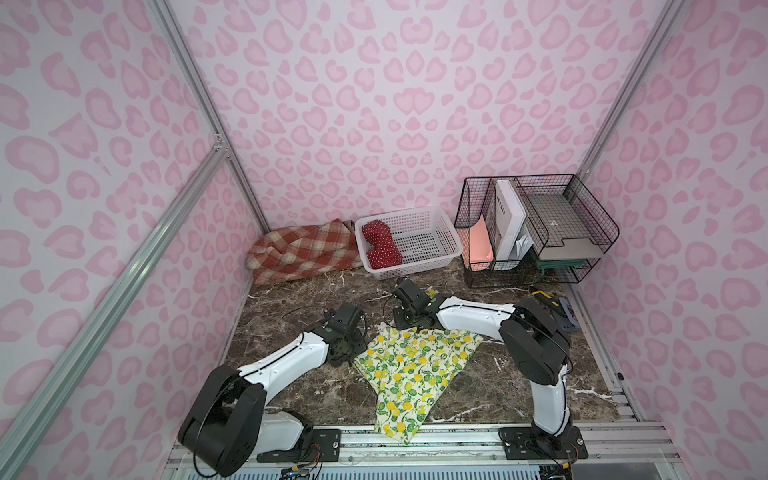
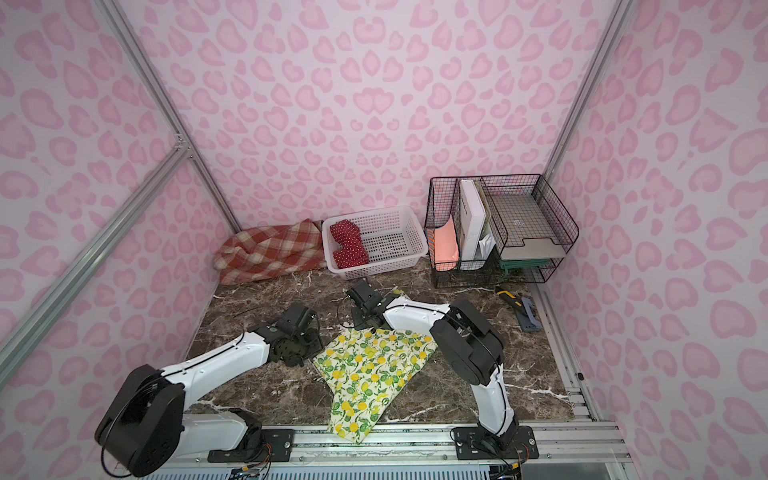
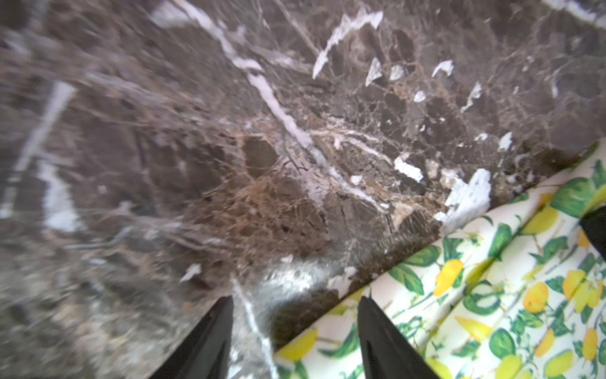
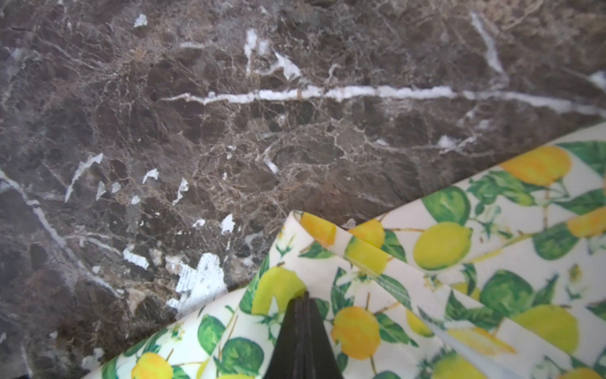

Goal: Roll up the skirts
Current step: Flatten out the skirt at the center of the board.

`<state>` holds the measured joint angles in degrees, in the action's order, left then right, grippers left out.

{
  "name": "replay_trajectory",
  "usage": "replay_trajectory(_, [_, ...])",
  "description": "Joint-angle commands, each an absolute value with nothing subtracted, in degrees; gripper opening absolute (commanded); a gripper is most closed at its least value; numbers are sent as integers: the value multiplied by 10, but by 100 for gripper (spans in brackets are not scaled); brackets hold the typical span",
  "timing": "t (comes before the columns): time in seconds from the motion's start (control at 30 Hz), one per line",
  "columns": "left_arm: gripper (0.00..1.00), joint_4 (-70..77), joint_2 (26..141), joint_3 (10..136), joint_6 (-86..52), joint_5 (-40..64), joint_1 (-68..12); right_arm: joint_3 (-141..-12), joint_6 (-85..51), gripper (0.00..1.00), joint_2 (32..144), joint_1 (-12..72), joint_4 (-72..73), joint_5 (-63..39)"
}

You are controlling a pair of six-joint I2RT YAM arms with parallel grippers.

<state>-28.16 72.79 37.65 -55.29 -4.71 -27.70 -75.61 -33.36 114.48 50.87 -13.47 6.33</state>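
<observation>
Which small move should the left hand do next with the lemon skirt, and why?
Probably close the left hand on the edge of the lemon skirt: this hand is open, astride that edge, while the right hand is shut, seemingly pinching a raised fold.

White plastic basket (image 1: 419, 245) at the marble tabletop's (image 1: 316, 291) back; black wire organiser (image 1: 582, 216) just beside it

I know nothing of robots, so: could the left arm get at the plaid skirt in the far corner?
Probably yes. Only bare marble table lies between the left gripper, open at the lemon skirt's edge, and the plaid skirt; the basket stands to one side.
</observation>
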Motion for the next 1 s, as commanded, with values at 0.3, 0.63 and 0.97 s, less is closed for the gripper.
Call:
replay_trajectory(0.3, [68, -247, 706, 327, -490, 43, -282, -774, -338, 42, 1143, 513, -140, 79])
replay_trajectory(0.63, [37, -200, 741, 318, -471, 54, -287, -803, -334, 46, 1162, 515, -152, 80])
replay_trajectory(0.97, [11, -201, 737, 308, -467, 50, -289, -838, -333, 32, 1201, 518, -175, 82])
